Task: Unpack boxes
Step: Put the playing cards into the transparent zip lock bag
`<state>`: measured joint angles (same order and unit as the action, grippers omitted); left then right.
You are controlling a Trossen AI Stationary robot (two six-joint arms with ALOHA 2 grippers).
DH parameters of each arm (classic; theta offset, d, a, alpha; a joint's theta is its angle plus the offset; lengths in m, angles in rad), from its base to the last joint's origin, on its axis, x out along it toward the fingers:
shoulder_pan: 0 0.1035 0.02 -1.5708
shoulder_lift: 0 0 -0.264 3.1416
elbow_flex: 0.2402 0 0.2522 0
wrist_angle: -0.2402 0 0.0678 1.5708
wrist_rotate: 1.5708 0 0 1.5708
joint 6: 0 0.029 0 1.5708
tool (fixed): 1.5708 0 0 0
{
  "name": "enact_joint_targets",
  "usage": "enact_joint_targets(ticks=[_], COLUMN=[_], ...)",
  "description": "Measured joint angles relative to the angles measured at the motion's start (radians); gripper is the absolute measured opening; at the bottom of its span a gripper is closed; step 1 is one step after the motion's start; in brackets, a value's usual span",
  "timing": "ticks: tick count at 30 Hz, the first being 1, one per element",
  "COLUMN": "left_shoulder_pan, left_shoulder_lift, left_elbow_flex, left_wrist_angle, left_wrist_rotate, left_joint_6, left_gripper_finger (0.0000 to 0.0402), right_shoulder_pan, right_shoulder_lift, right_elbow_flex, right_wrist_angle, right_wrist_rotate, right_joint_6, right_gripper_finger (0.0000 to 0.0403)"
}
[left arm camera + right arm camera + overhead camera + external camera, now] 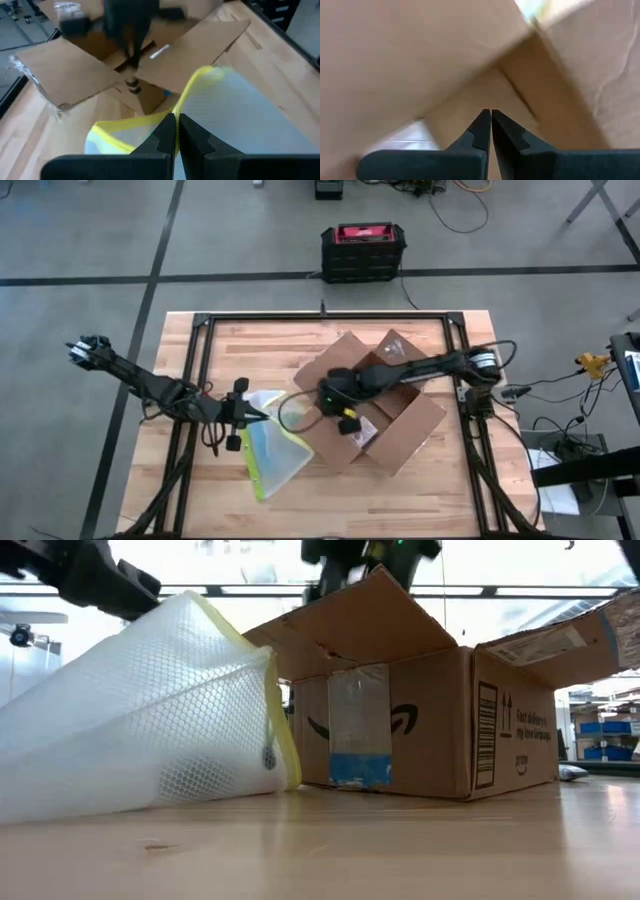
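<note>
Grey floor (80, 240) with dark lines (200, 277).

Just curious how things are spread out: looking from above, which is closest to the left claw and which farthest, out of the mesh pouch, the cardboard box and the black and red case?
1. Mesh pouch: at the left claw, front of the table.
2. Cardboard box: to the claw's right, mid-table.
3. Black and red case: on the floor beyond the table's far edge.
</note>
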<state>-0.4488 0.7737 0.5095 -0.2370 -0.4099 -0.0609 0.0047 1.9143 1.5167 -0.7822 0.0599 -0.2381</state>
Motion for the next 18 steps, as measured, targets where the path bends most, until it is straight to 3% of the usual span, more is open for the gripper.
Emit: enact_joint_targets(ticks=[2, 5, 6, 8, 13, 18], left_shoulder_pan=[0.000, 0.000, 0.000, 0.000, 0.000, 0.001], left_shoulder_lift=[-0.003, -0.008, -0.008, -0.009, -0.007, -0.009], left_elbow_flex=[0.033, 0.079, 0.088, 0.097, 0.092, 0.084], left_wrist_angle=[-0.066, -0.182, -0.207, -0.228, -0.231, -0.236], left_wrist_rotate=[0.000, 0.001, 0.001, 0.000, 0.000, -0.027], left_joint_6=[-0.010, -0.029, -0.040, -0.059, -0.060, -0.076], left_gripper_finger=[0.0000, 0.0000, 0.0000, 0.0000, 0.0000, 0.0000], right_shoulder_pan=[-0.049, -0.124, -0.146, -0.174, -0.161, -0.104], right_shoulder_lift=[0.024, 0.022, 0.010, -0.027, -0.101, -0.108], right_elbow_flex=[0.011, 0.040, 0.042, 0.034, 0.008, -0.056], right_wrist_angle=[0.030, 0.030, 0.010, -0.062, -0.147, -0.085], right_wrist_rotate=[0.071, 0.318, 0.345, 0.309, 0.104, -0.019], right_joint_6=[-0.030, 0.027, 0.058, 0.087, 0.142, 0.228], right_gripper_finger=[0.0000, 0.0000, 0.0000, 0.0000, 0.0000, 0.0000])
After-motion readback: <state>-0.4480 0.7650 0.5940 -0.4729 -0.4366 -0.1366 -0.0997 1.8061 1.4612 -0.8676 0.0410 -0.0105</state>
